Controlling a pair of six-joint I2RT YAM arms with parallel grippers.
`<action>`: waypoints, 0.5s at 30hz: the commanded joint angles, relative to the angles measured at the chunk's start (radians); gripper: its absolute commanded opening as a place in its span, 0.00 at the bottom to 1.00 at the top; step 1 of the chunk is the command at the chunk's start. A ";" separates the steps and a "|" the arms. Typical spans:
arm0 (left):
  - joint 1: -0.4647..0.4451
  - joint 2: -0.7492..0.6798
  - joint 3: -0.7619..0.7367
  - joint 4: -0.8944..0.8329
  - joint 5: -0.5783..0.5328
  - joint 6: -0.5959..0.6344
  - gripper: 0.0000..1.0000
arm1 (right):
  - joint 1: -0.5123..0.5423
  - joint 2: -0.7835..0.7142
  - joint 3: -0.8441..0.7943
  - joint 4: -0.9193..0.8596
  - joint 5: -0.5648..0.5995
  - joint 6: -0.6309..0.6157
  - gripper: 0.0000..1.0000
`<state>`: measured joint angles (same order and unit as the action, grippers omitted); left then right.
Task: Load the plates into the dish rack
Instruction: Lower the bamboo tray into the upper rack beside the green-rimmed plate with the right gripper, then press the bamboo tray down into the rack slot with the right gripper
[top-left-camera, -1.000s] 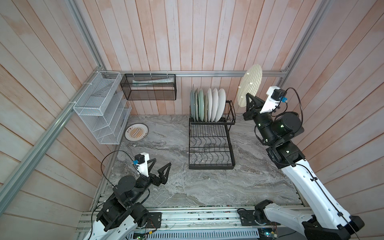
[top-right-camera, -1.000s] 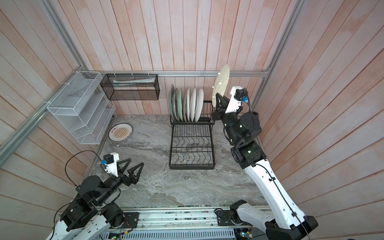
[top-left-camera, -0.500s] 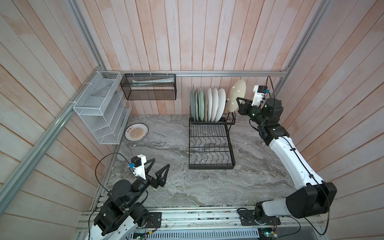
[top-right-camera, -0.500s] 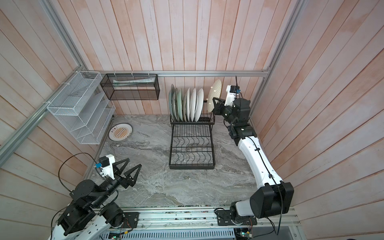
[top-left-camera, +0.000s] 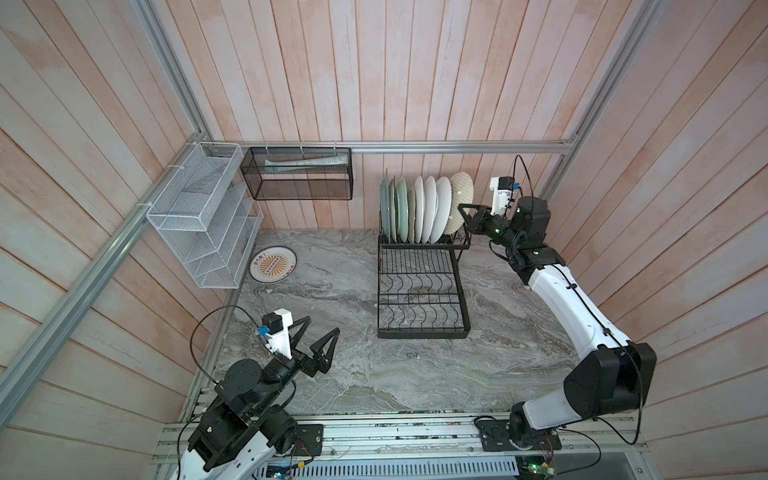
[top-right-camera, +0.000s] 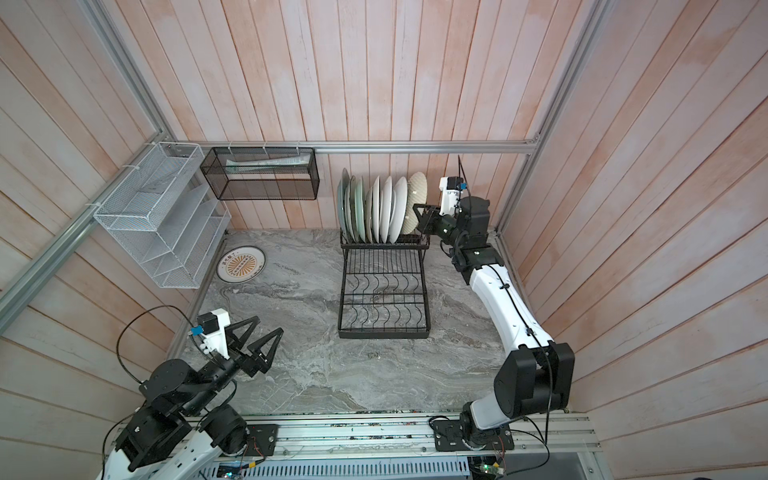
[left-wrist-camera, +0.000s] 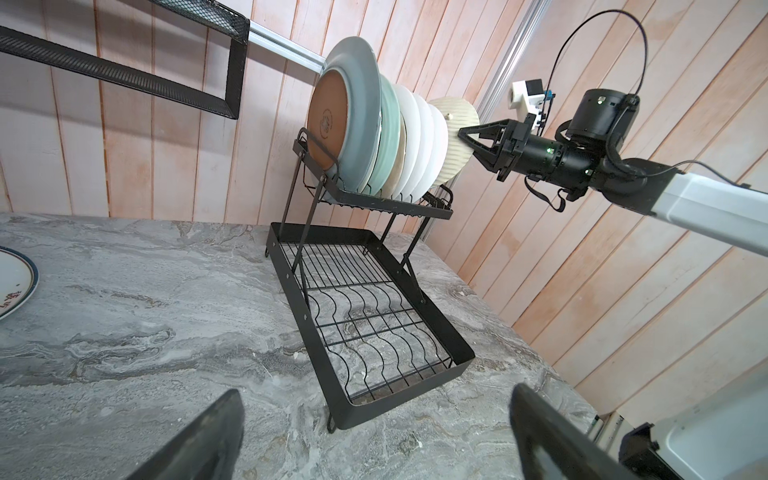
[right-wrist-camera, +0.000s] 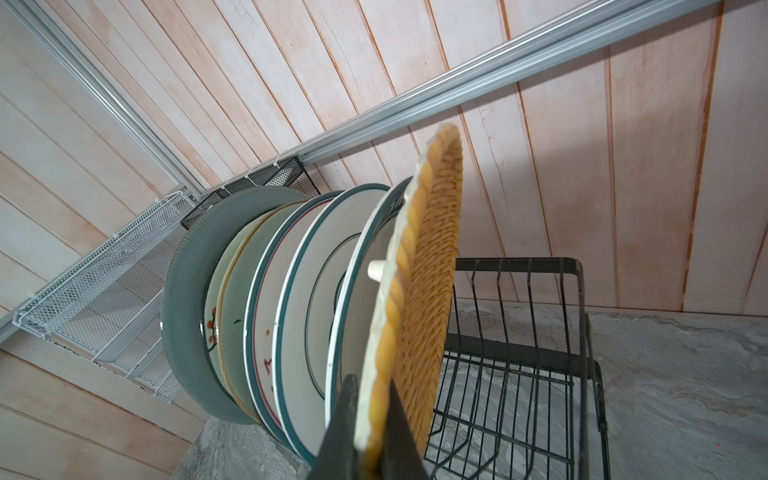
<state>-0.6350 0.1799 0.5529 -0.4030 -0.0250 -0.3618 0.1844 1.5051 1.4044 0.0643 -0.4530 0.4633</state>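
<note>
The black dish rack (top-left-camera: 420, 332) (top-right-camera: 382, 328) stands mid-counter, with several plates (top-left-camera: 415, 208) (top-right-camera: 376, 208) upright in its raised upper tier. My right gripper (top-left-camera: 462, 210) (top-right-camera: 417, 210) (left-wrist-camera: 460, 134) (right-wrist-camera: 371, 386) is shut on the rim of a yellow ribbed plate (top-left-camera: 461, 193) (right-wrist-camera: 432, 270). That plate is at the right end of the row, still held up by my gripper. A white plate with an orange sunburst (top-left-camera: 273, 264) (top-right-camera: 242, 264) lies flat at the back left. My left gripper (top-left-camera: 322, 324) (top-right-camera: 268, 324) (left-wrist-camera: 376, 390) hangs open and empty over the front left of the counter.
A white mesh organizer (top-left-camera: 199, 216) hangs on the left wall and a black mesh basket (top-left-camera: 297, 178) on the back wall. The rack's lower tier (left-wrist-camera: 365, 316) of wavy slots holds nothing. The wooden side wall runs close behind my right arm (top-left-camera: 573, 303).
My right arm has brought the yellow plate down from high above the rack to the right end of the plate row. The left arm has shifted slightly, its gripper still open.
</note>
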 joint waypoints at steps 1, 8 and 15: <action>0.005 -0.002 -0.017 0.024 0.017 0.014 1.00 | -0.004 0.004 0.011 0.045 -0.014 -0.020 0.00; 0.005 0.004 -0.019 0.023 0.014 0.013 1.00 | -0.003 0.040 0.023 0.017 -0.001 -0.042 0.00; 0.005 0.010 -0.018 0.023 0.011 0.011 1.00 | -0.002 0.062 0.013 0.013 0.002 -0.052 0.00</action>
<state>-0.6346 0.1841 0.5457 -0.4023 -0.0254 -0.3618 0.1875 1.5597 1.4044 0.0547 -0.4618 0.4431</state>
